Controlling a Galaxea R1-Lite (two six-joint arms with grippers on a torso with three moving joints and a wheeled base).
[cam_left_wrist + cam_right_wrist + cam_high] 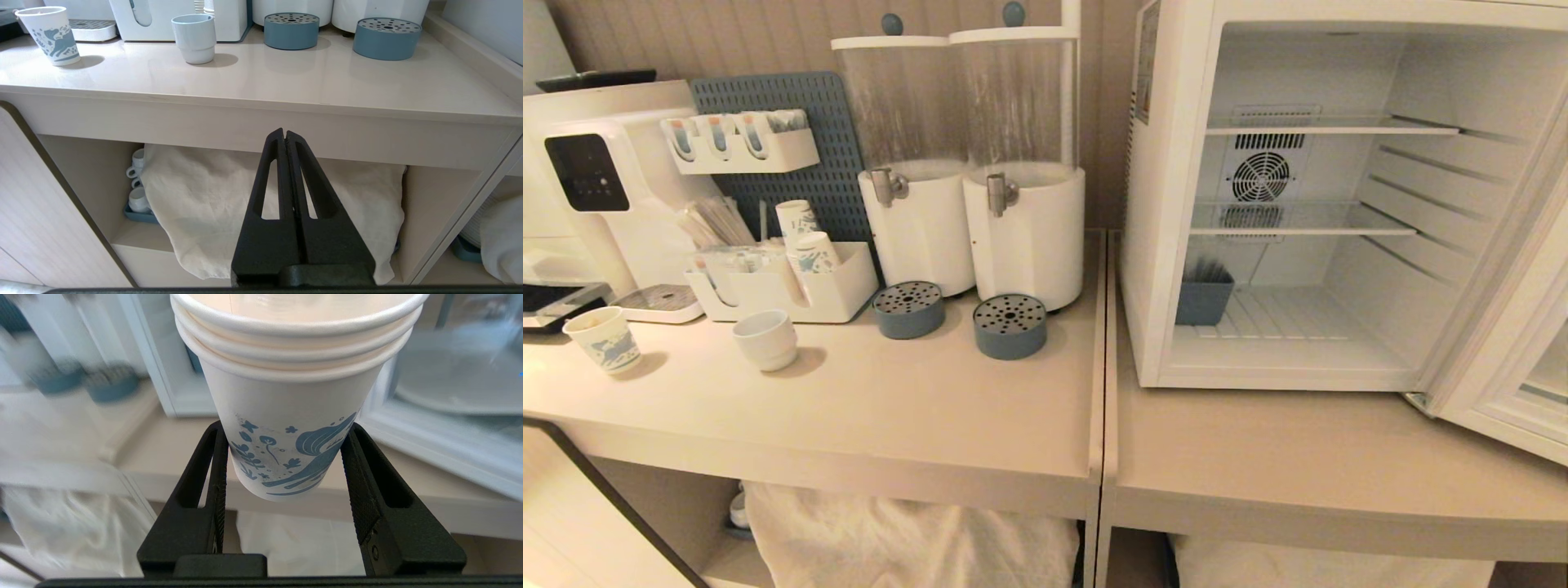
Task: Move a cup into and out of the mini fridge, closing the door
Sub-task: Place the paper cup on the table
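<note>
The right gripper (pixel 286 465) is closed on the cup (pixel 294 416). Its two black fingers (pixel 214 482) press the cup's lower part, one on each side. The cup stands upright between them, white with blue leaves and flowers, and three rims show at its top, one inside the other. The gripper and the cup are off the desk (pixel 163 449), in the air in front of its edge. From the head view neither of them can be seen.

Behind the cup, at about 11 o'clock, is the white frame of the mini fridge (pixel 155 375). At about 2 o'clock is the door (pixel 449 428) with its glass window.

The left gripper (pixel 284 136) is shut and holds nothing. It hangs low, in front of the desk's front edge, pointing at a white cloth (pixel 212 204) on the shelf below. Some small white cups (pixel 137 179) sit beside the cloth.

From the head view, the mini fridge (pixel 1176 245) stands on the desk (pixel 890 408) at 3 o'clock, wide open. Its door (pixel 1511 359) swings out at the far right. Inside are clear shelves (pixel 1307 216), a small round fan (pixel 1260 176) and a little blue bin (pixel 1205 298).

At 9 o'clock a short paper cup (pixel 603 339) and a white mug (pixel 765 339) stand apart on the desk. Behind them, near 11 o'clock, are two big drink dispensers (pixel 972 163) with two round blue drip trays (pixel 960 317) in front.
</note>
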